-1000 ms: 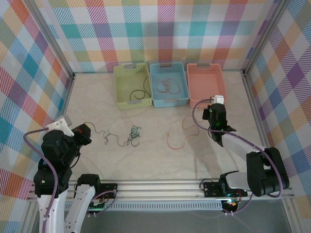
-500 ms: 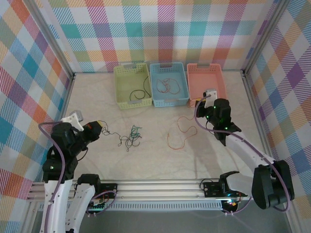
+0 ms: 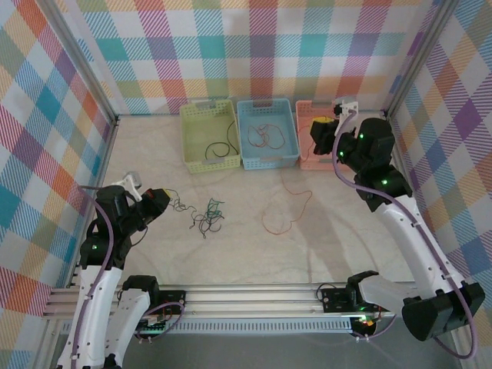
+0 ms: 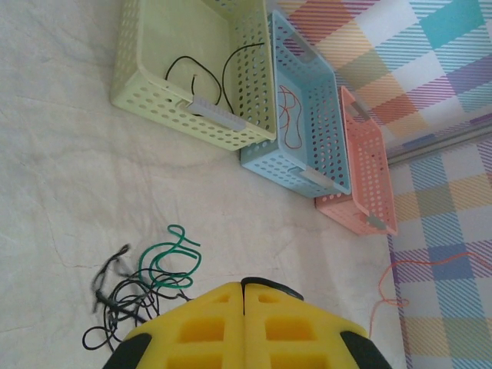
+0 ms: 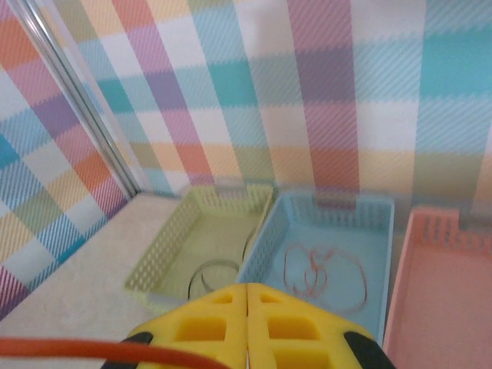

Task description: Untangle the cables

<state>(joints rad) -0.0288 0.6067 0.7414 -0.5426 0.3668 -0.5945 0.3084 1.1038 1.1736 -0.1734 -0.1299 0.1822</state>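
While my right pincer [image 5: 247,289] is clamped on the orange cable [image 5: 77,347], high above the pink basket [image 3: 306,154], my left pincer [image 4: 242,281] is closed too, perhaps on a black wire [image 3: 178,204] of the tangle [image 3: 209,215] lying on the table [image 3: 231,257].

Top camera looks down; 2 wrist cameras face the blue basket [image 3: 267,161].

A robot test cell in a lab is indicated. A marbled table [image 3: 246,257] is boxed in by plaid panels [image 3: 307,46] on metal posts [image 3: 77,58]. A left arm [image 3: 98,257] and a right arm [image 3: 411,234] are bolted to an aluminium rail [image 3: 254,295] at 6 o'clock. Plastic sorting baskets [image 3: 269,162] are lined up at 12 o'clock.
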